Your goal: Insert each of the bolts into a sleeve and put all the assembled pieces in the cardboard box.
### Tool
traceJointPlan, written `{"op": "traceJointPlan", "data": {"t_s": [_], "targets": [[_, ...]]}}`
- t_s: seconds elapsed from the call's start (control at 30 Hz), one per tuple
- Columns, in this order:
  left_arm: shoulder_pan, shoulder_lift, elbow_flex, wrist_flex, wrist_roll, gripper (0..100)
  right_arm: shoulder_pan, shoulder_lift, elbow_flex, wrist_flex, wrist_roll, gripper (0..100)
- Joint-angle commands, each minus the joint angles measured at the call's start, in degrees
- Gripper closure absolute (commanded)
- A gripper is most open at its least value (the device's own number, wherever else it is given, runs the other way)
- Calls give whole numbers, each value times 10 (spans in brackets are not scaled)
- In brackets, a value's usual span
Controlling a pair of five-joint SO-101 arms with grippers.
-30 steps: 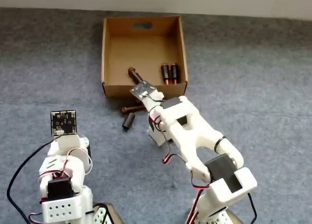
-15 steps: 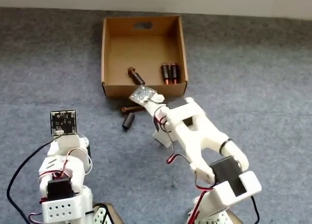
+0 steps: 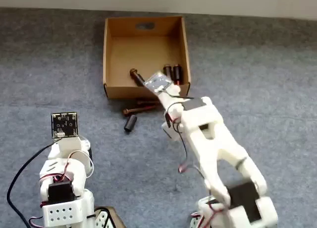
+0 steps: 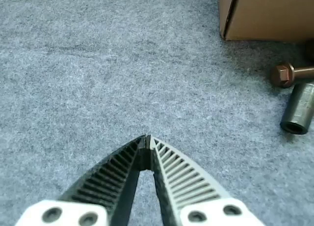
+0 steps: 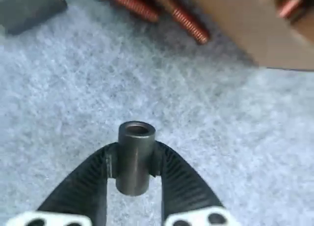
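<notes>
- The cardboard box (image 3: 105, 54) sits open on the grey carpet (image 3: 257, 79), at the far side from the two arms.
- Inside it, two assembled pieces (image 3: 177, 74) lie side by side by the front right corner. A third piece (image 3: 137, 78) lies slantwise near the front wall.
- The right arm (image 3: 208, 134) stretches out towards the box, its wrist over the front wall.
- The right gripper (image 5: 135, 157) pinches a dark held sleeve (image 5: 136, 137) between its ribbed jaws, open end pointing away from the wrist, above the carpet.
- From that wrist I can see the threaded ends of two bolts (image 5: 184, 19) on the carpet, close against the box's outer wall (image 5: 245, 29).
- From above, those bolts (image 3: 134, 110) lie just in front of the box, and they have no sleeves on them.
- A loose sleeve (image 3: 130, 123) lies on the carpet just beside the bolts, on the side nearer the arms.
- The left arm (image 3: 64, 158) sits folded at the near edge, well apart from the box.
- The left gripper (image 4: 146, 141) has its jaws pressed together, tips meeting with nothing between them, above bare carpet.
- Off to one side of it are a bolt head (image 4: 283, 74), the loose sleeve (image 4: 299, 108) just beside that, and a corner of the box (image 4: 265, 14) beyond.
</notes>
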Motion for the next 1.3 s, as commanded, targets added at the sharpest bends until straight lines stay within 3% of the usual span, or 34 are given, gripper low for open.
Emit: {"op": "traceJointPlan", "data": {"t_s": [0.0, 0.33, 0.43, 0.53, 0.73, 0.83, 0.93, 1.1, 1.27], "targets": [[-3, 6, -49, -9, -36, 958, 11, -194, 44, 3, -23, 993], [18, 31, -143, -16, -116, 958, 78, -519, 228, 12, -23, 993], [18, 142, -256, -16, -117, 957, 96, -560, 269, 8, -33, 993], [21, 335, -415, -12, -117, 957, 97, -582, 293, 2, -84, 993], [108, 728, -735, 196, -115, 957, 97, -596, 311, -14, -150, 993], [160, 866, -852, 299, -114, 950, 97, -596, 344, -36, -153, 993], [207, 963, -924, 360, -115, 883, 97, -596, 380, -69, -152, 993], [262, 1028, -958, 360, -117, 793, 97, -596, 399, -80, -152, 993], [269, 1082, -934, 257, -62, 793, 97, -596, 400, -80, -153, 993]]}}
